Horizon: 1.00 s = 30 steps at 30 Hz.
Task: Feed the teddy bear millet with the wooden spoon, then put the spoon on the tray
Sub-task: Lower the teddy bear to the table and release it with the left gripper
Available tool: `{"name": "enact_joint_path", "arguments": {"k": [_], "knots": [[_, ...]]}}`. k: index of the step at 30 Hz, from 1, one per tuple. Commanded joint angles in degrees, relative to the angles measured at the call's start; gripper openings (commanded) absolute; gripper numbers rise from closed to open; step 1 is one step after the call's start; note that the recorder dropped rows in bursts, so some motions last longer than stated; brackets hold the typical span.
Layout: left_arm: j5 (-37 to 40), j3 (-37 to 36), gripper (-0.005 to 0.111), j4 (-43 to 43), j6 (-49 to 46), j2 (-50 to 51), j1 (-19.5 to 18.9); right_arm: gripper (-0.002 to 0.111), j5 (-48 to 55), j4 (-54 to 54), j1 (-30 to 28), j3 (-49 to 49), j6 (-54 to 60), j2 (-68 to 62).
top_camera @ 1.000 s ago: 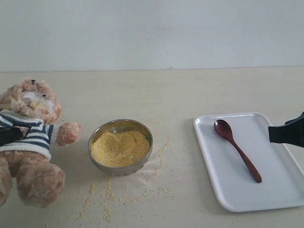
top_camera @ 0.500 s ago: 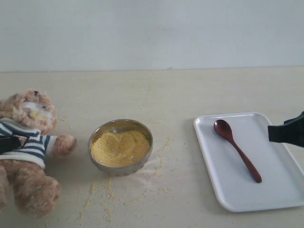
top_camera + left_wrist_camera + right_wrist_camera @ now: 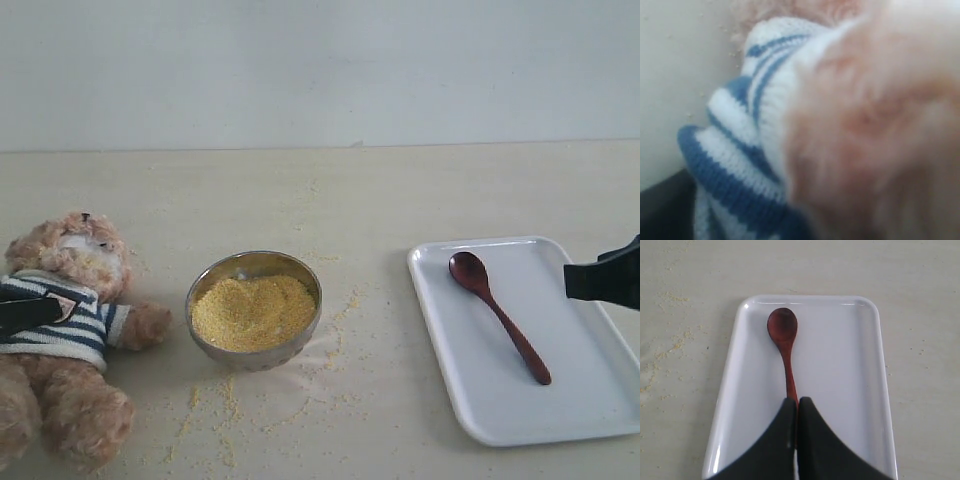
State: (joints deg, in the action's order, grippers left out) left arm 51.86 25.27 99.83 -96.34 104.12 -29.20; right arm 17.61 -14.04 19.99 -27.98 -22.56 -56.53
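Right gripper hangs over the right edge of the tray in the exterior view, carrying nothing. The spoon lies flat on the tray, bowl end toward the back. It looks light, stiff and smooth, and the slim handle is the likely place to pinch it. A steel bowl stands on the table, heaped with millet, and more is scattered around it. The bear lies at the left with the left gripper across its chest; it looks soft and squashy.

The left wrist view shows mostly blurred fur of the bear and its striped shirt. Whether that gripper is spread or squeezing cannot be told.

The right wrist view shows the right gripper with its fingers pressed together above the handle of the spoon, which is the only thing on the tray.
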Motion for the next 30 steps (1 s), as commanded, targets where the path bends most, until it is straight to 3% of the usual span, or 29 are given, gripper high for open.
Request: {"name": "enact_joint_path", "arguments": {"k": [1,10,13,17,21,23,27,28,30], "knots": [[0.5,0.1,0.086,0.1,-2.9,0.2,0.0,0.000,-0.3,0.0,-0.3,0.0,-0.1,0.4],[4.7,1.4,0.085,0.1,-4.8,-0.5,-2.5,0.000,-0.3,0.0,-0.3,0.0,-0.1,0.4],[9.3,3.7,0.085,-3.1,0.3,-2.8,-6.5,0.000,-0.6,0.8,-0.3,0.0,-0.2,0.4],[10.1,6.7,0.085,-11.4,8.2,-7.7,-12.5,0.000,-1.0,1.5,-0.3,0.0,-0.3,0.4],[11.6,7.1,0.081,-13.7,16.5,-12.6,-16.5,0.000,-1.8,2.0,-0.3,0.0,-0.3,0.4],[13.1,7.1,0.072,-13.6,20.0,-14.7,-17.5,0.000,-2.0,2.0,-0.3,0.0,-0.3,0.4],[18.1,7.1,0.022,-7.8,32.7,-21.0,-18.2,0.000,-2.1,2.0,-0.3,0.0,-0.9,0.4],[18.1,7.1,0.004,-3.0,38.4,-22.4,-18.2,0.000,-2.1,2.0,-0.3,0.0,-0.9,0.4],[18.1,7.1,0.005,0.1,43.5,-24.1,-18.2,0.000,-2.1,2.0,-0.3,0.0,-0.9,0.4]]}}
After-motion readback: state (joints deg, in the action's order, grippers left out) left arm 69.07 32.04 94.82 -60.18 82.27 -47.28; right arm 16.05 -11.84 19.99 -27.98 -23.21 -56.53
